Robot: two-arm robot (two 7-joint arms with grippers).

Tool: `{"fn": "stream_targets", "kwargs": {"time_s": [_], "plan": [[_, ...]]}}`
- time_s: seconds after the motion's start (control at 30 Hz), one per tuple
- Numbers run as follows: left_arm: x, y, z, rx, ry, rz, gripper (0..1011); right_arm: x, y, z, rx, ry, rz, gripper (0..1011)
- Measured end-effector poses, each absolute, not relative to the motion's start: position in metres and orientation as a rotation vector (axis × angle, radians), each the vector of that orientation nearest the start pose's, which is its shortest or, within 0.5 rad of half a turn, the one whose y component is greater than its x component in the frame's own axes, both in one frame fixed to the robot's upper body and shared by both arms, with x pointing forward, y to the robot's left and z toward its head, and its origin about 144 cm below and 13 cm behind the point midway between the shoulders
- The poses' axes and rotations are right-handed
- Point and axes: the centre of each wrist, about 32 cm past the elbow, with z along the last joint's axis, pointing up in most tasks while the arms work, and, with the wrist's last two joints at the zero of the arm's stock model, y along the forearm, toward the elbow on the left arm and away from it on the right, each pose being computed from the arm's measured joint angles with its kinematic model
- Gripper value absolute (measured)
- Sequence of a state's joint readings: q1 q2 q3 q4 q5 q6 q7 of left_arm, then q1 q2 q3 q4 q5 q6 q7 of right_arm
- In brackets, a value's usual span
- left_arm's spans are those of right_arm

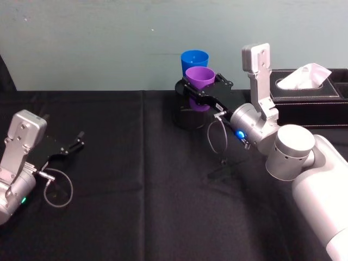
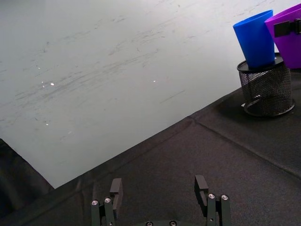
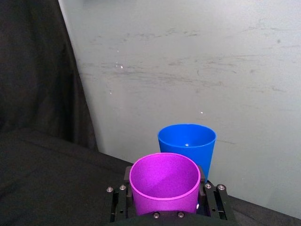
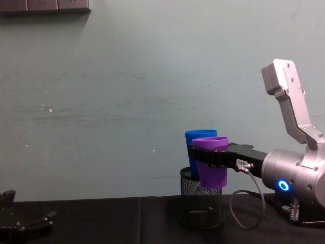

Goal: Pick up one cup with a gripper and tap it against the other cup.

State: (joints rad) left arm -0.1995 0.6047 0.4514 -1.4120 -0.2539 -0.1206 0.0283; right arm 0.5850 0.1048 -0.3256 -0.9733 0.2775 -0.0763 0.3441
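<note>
Purple cup is up in the air, upright, at about one o'clock on the table, pinched by the right gripper, one black jaw on either side of its wall just under the rim. Blue cup is right behind it at twelve o'clock, standing on the mesh holder and poking up a touch higher than the purple rim. From the chest view the purple cup's base shows just below the holder's top, and the two cups overlap; whether they actually touch, I cannot tell. The right arm reaches in from four o'clock, blue ring glowing at its wrist. Over at three o'clock of the cups sits a tissue box, well apart. Down at eight o'clock the left gripper lies low over the black cloth, jaws spread wide, nothing between them.
</note>
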Motion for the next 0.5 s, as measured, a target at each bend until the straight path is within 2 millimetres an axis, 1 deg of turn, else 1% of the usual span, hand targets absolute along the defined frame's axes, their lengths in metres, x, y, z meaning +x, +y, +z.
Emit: {"fn": "stream_targets", "kwargs": {"time_s": [0.5], "plan": [[0.4886,0.3097,1.1398,0.304,-0.285,1.248,1000,0.6093,-0.1919,1.1789,0.023,-0.003,-1.021,739]]}}
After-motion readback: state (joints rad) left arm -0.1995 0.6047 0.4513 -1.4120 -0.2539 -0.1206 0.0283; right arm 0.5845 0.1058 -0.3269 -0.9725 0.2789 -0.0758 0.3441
